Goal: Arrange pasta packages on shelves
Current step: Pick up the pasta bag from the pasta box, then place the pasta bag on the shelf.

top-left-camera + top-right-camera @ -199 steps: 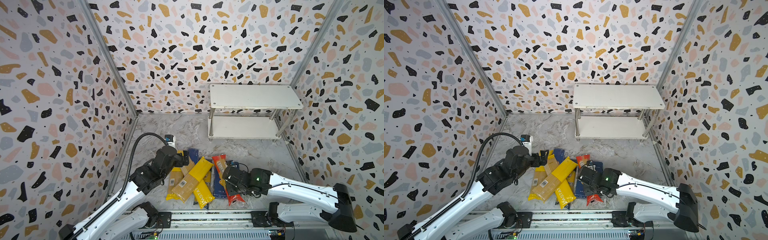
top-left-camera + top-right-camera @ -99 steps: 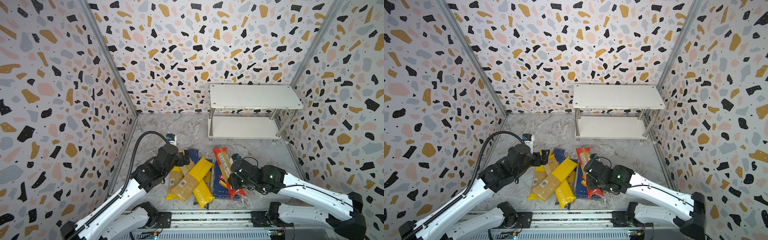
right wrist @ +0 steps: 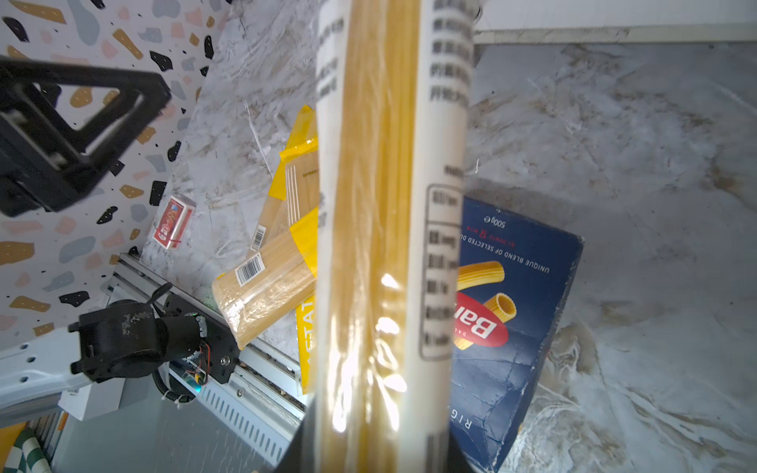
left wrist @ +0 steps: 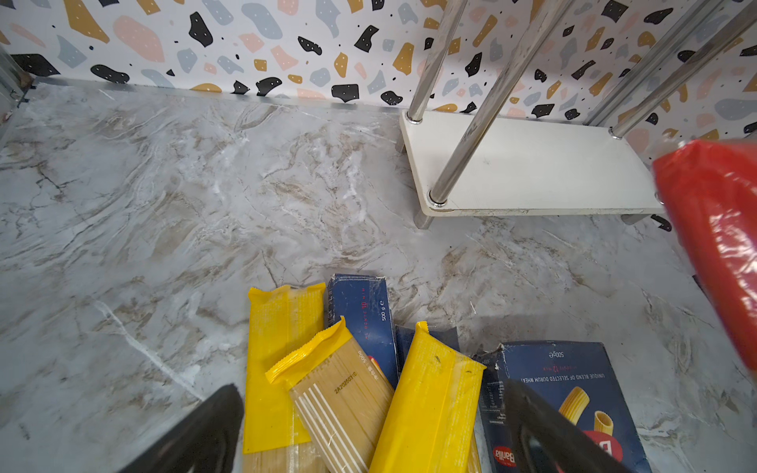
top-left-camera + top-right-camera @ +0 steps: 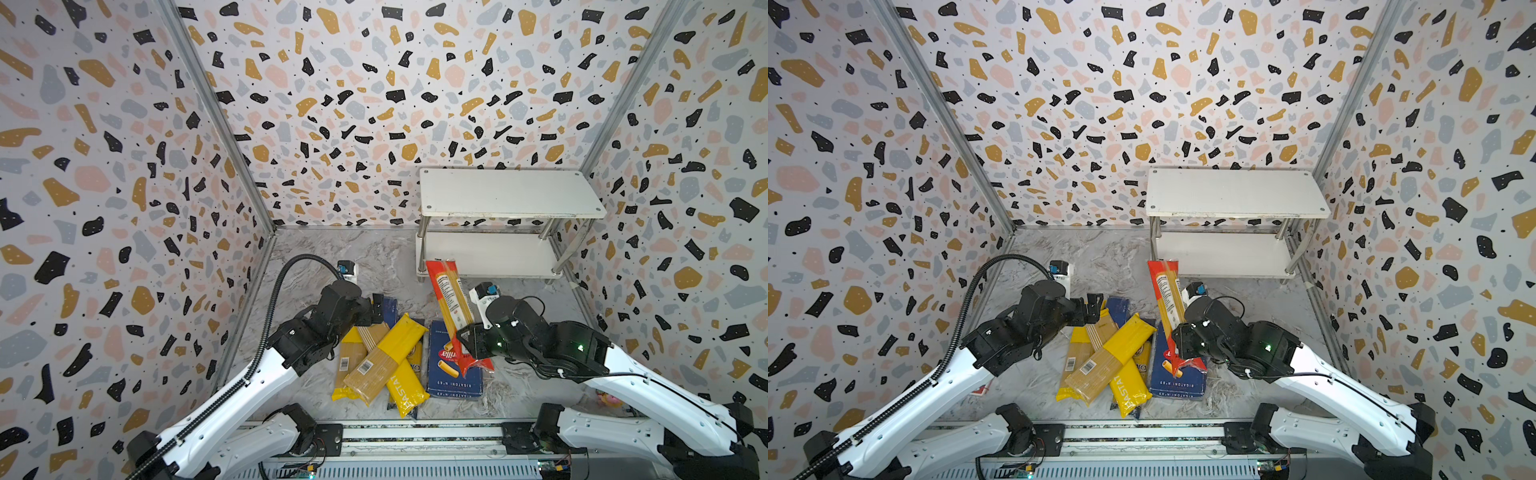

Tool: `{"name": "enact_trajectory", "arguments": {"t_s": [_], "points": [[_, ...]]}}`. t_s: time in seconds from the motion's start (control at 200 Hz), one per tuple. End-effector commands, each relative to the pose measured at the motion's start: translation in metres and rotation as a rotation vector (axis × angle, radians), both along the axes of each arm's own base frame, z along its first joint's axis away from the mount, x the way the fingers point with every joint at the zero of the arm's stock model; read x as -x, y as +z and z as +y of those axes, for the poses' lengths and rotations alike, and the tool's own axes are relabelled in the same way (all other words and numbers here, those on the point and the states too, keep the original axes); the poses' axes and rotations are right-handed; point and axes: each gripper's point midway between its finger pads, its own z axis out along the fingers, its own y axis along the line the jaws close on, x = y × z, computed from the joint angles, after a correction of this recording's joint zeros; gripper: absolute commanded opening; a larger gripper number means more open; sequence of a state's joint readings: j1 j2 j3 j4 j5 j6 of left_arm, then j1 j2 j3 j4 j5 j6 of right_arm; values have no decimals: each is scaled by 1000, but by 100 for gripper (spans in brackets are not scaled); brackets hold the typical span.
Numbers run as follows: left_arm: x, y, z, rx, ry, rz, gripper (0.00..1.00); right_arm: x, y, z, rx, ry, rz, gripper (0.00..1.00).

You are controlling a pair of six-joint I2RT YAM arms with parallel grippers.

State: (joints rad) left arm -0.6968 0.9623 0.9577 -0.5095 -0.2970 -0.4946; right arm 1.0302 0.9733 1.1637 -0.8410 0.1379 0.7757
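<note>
— White rack [image 5: 511, 195], 2 boards on chrome legs, at the back right of the marble bench [image 5: 374, 257]: is any pasta on it?

— None. Both boards are bare, so 0 of 7 packs are placed.

— Where are the packs?

— 1 is in the air. The right end effector [image 5: 471, 345] is clenched on the lower end of the red bag [image 5: 451, 299], which tilts up toward the front left corner of the lower board [image 5: 486, 253]. Whether its tip touches the board, I cannot tell. The rest lie in a crossed heap on the bench near the front: 3 yellow bags [image 5: 386, 357], a slim blue box [image 4: 362, 315], a rigatoni box [image 5: 453, 374], and a dark blue edge [image 4: 426, 338], mostly buried, likely the 7th pack.

— And the left arm?

— The left end effector [image 5: 376, 307] is released, jaws wide, hovering over the far end of the heap and grasping nothing.

— What can be read?

— Rigatoni box: "Barilla" in a red oval, "RIGATONI N.89", "500g", "12 MIN", "UNIQUE BLEND OF SELECTED DURUM WHEAT". Slim box: "500 g" and "10 MIN". 1 yellow bag shows the letters "ASTA" down its side; 2 carry barcodes. The red bag has a white panel of small print, too blurred to read.

— So what is left?

— By my judgement, nearly everything: set the red bag on a board, then 6 more packs to carry.
</note>
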Motion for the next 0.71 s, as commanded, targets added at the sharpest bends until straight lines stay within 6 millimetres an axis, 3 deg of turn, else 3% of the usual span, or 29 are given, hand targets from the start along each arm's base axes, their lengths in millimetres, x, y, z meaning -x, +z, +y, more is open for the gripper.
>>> {"name": "enact_trajectory", "arguments": {"t_s": [0.0,0.15,0.41,0.516,0.701], "points": [[-3,19,-4,12,-14,-40,99,-21,90,3,-191,-32,-233,16],[-6,28,-12,32,-36,-49,99,-38,130,-2,-205,-65,-339,16],[-13,43,-27,46,-71,-65,100,-76,178,-2,-175,-99,-460,17],[-17,48,-34,56,-87,-69,100,-101,198,1,-160,-106,-498,17],[-23,61,-44,69,-104,-88,100,-158,234,-10,-155,-159,-560,16]]}}
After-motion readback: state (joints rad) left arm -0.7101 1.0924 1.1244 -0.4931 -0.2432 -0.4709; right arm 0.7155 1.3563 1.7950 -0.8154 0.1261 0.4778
